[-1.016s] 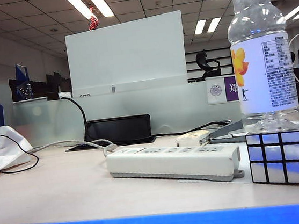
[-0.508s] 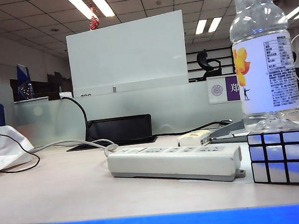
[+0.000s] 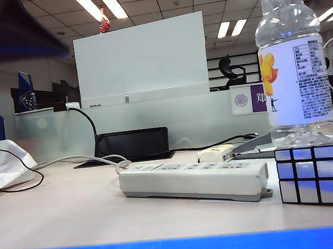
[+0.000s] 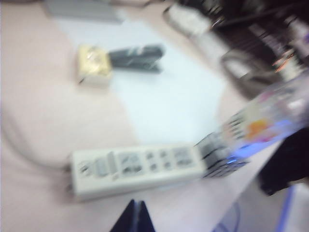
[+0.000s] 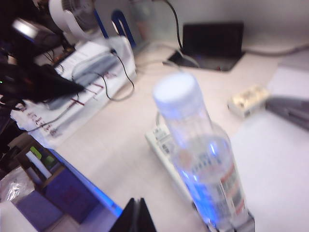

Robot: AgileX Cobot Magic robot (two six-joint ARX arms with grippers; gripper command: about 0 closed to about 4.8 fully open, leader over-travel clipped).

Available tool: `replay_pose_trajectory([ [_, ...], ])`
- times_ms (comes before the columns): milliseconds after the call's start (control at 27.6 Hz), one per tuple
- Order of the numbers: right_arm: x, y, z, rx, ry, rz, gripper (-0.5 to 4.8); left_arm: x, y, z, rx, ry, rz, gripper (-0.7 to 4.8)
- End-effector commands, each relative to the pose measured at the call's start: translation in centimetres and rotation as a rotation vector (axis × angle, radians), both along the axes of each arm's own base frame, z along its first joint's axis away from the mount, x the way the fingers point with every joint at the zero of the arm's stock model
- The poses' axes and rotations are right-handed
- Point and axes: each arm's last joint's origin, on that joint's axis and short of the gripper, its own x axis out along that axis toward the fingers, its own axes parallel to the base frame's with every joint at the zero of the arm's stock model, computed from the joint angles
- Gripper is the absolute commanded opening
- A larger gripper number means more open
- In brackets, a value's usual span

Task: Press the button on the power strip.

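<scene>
Left tool (image 4: 134,216) moving toward power strip (image 4: 137,169).

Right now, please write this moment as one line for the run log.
phase: approach | left gripper: shut, short of power strip | right gripper: shut, off to the side of bottle | button: not pressed

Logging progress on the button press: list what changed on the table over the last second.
A blurred dark arm part has entered the exterior view's upper left, above the desk; it touches nothing. Power strip, bottle on the cube and the small cream box stayed put. Both grippers, left and right, look shut, holding nothing.
</scene>
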Motion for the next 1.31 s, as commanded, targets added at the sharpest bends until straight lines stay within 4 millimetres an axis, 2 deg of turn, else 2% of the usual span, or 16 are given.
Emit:
replay_pose_trajectory([
  [36,-0.9,0.0,1.6,-0.009,-0.08,0.03,0.0,0.7,-1.7,-1.3,0.102,0.01,-0.025,-0.05],
  [145,-1.3,0.3,2.3,0.014,-0.074,0.127,0.0,1.6,-2.5,-2.9,0.17,0.034,-0.004,-0.05],
  [326,-0.1,0.4,1.6,-0.006,0.037,0.2,0.0,3.4,-3.5,-4.6,0.221,-0.005,0.01,-0.05],
  [544,1.7,0.4,1.4,-0.035,0.089,0.198,0.0,5.6,-6.1,-4.8,0.271,-0.066,-0.042,-0.05],
  [689,1.7,0.4,1.4,-0.035,0.091,0.198,0.0,7.2,-6.9,-5.4,0.299,-0.04,-0.064,-0.05],
  [834,1.7,0.4,1.4,-0.036,0.086,0.197,0.0,6.8,-7.2,-6.4,0.371,0.005,-0.13,-0.05],
  [1088,1.7,0.4,1.6,-0.039,0.064,0.198,0.0,6.3,-8.8,-6.1,0.383,-0.095,-0.192,-0.05],
  [1306,1.7,0.4,1.6,-0.039,0.064,0.198,0.0,6.6,-9.2,-7.0,0.425,-0.11,-0.195,-0.05],
])
